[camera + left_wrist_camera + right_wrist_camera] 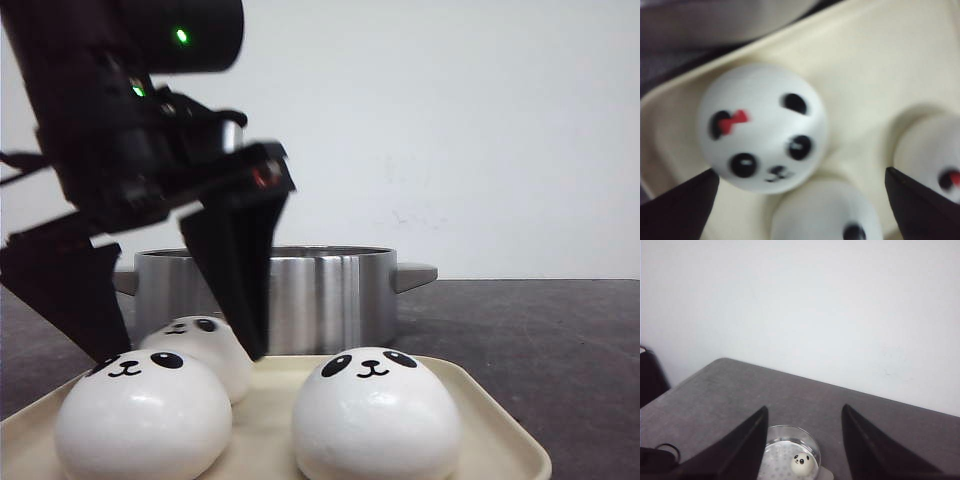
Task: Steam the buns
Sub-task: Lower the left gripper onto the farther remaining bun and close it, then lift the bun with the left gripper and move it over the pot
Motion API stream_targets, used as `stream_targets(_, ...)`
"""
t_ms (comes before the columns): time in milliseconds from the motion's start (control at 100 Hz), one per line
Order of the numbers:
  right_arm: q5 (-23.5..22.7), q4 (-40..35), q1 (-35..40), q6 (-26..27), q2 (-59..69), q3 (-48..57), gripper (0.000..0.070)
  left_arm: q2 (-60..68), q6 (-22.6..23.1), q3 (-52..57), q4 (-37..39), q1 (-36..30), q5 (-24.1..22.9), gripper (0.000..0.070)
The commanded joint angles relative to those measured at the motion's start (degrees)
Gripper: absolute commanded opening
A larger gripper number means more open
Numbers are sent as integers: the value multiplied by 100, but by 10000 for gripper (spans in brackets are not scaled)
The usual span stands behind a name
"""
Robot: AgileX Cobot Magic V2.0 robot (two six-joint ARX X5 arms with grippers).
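Observation:
Three panda-faced white buns lie on a cream tray (490,420): one front left (143,415), one front right (375,415), one behind (205,345). My left gripper (180,355) is open and empty, with its black fingers on either side of the back bun, low over the tray. In the left wrist view that bun (762,127) has a red bow and sits just ahead of the open left gripper (801,172). Two more buns (827,212) (930,155) lie near it. A fourth bun (802,465) lies inside the steel pot (790,429). My right gripper (804,407) is open and empty, raised and held back from the pot.
The steel pot (320,300) with side handles stands just behind the tray on the dark table (540,340). A white wall is behind. The tray's raised rim (670,95) runs close to the back bun.

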Motion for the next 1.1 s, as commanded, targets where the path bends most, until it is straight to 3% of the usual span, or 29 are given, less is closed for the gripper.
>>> stream_targets(0, 13, -374, 68, 164, 90, 118, 277, 184, -243, 33, 72, -46, -77, 672)
stream_targets(170, -33, -461, 68, 199, 66, 116, 277, 278, -291, 33, 136, -48, -426, 668)
stream_targets(250, -31, -461, 68, 199, 79, 116, 277, 278, -424, 33, 151, -44, -538, 601)
stream_targets(310, -31, -461, 68, 199, 85, 116, 277, 278, -439, 33, 168, -11, -568, 471)
stream_targets(450, -31, -461, 68, 197, 131, 114, 277, 278, -400, 33, 195, 0, -570, 0)
stream_targets(760, -28, -461, 68, 197, 195, 105, 277, -177, -214, 214, 26, -42, -282, 3)
stream_targets(960, -28, -461, 68, 197, 245, 105, 277, -1095, -229, 612, -13, -144, 651, 3)
stream_targets(1090, -31, -461, 68, 192, 308, 105, 277, -1543, -232, 1054, -31, -186, 538, 4)
